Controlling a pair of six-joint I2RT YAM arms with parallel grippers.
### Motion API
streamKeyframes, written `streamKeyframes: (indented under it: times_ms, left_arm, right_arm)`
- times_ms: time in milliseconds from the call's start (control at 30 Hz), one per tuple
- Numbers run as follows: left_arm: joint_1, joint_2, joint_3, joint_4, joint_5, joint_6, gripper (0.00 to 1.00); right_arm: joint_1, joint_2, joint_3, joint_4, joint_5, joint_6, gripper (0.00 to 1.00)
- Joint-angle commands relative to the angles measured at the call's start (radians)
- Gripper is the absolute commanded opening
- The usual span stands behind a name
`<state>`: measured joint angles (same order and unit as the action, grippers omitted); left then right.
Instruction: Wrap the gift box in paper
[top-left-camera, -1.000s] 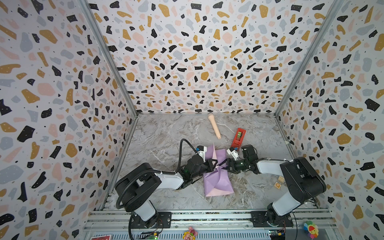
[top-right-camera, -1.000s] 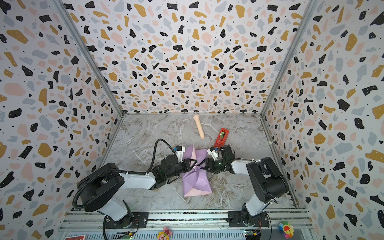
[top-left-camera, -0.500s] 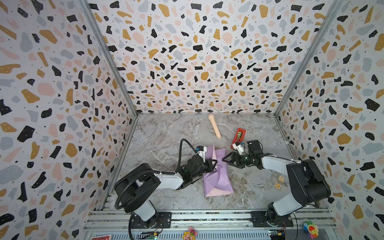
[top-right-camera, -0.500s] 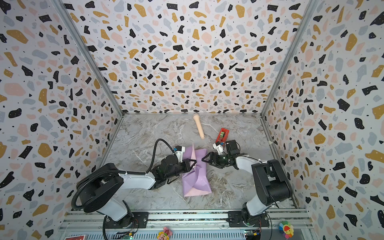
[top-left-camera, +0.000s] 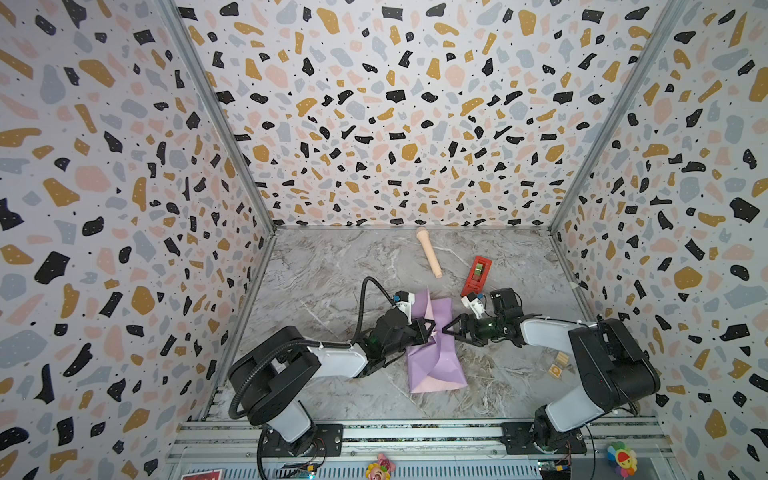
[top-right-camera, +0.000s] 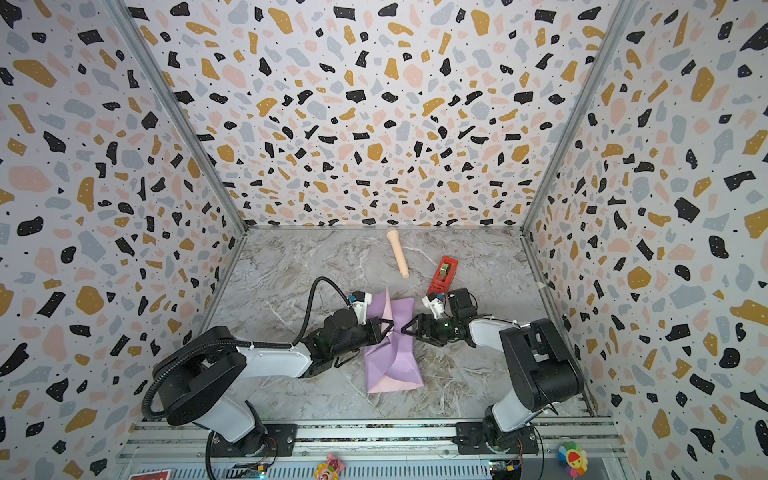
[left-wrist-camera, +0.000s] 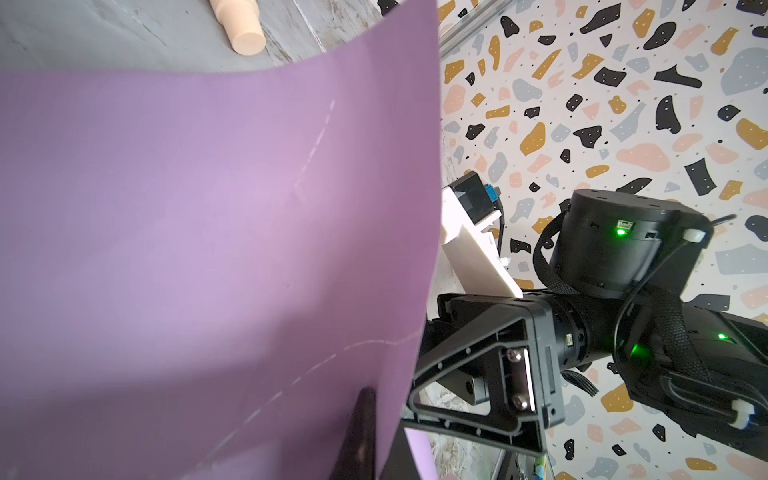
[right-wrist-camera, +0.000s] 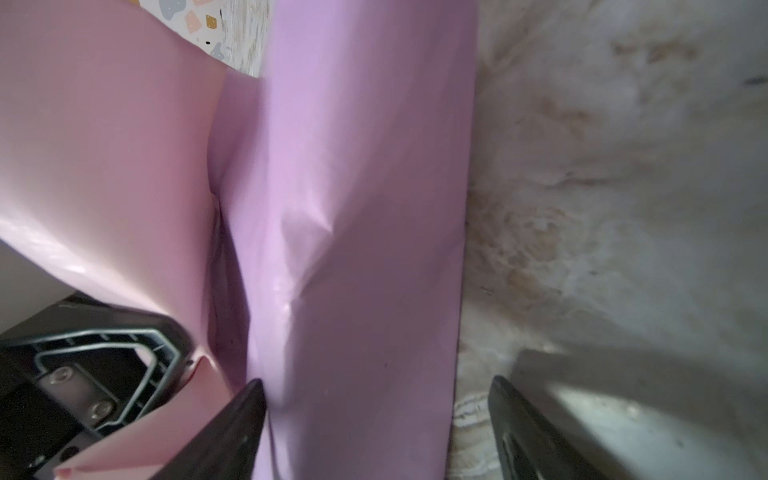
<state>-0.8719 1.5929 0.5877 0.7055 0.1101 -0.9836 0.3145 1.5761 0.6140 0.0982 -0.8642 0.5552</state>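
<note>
Paper (top-left-camera: 436, 361): folded, gift box unseen | left pincer (top-left-camera: 432, 326): pinches flap, tips hidden

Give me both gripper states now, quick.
Left gripper: shut, pinching a flap of the paper.
Right gripper: jaws open at the paper, holding nothing.

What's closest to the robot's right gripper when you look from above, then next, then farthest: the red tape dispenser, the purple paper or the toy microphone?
1. the paper: right at the right gripper, mid-floor.
2. the red tape dispenser: a bit behind the gripper, toward the back wall.
3. the toy microphone: farthest, its head almost at the back wall.
</note>
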Motion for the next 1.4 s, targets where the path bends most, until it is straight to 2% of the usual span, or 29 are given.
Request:
streamKeyframes:
  times_ms: [0, 167, 367, 633, 667, 967, 1367]
  left_arm:
    - [-0.004, 0.022, -0.008, -0.184, -0.012, 0.039, 0.0]
    - [-0.004, 0.007, 0.071, -0.237, -0.005, 0.069, 0.0]
    - [-0.01, 0.02, 0.147, -0.246, 0.055, 0.087, 0.0]
    - [-0.015, 0.013, 0.158, -0.204, 0.125, 0.092, 0.0]
    - [-0.016, 0.007, 0.161, -0.208, 0.129, 0.125, 0.0]
    - [-0.016, -0.024, 0.209, -0.307, 0.168, 0.235, 0.0]
    - [-0.016, -0.011, 0.234, -0.387, 0.217, 0.304, 0.0]
  right_arm:
    - [0.009, 0.027, -0.013, -0.016, 0.041, -0.019, 0.83]
    - [0.011, 0.047, -0.024, -0.019, 0.072, -0.035, 0.82]
    - [0.012, 0.061, -0.046, -0.007, 0.074, -0.035, 0.82]
    - [0.012, 0.068, -0.059, -0.002, 0.08, -0.035, 0.81]
    - [0.012, 0.067, -0.06, -0.001, 0.08, -0.033, 0.81]
    - [0.017, 0.067, -0.074, 0.012, 0.09, -0.02, 0.81]
    - [0.021, 0.067, -0.071, 0.012, 0.1, -0.013, 0.81]
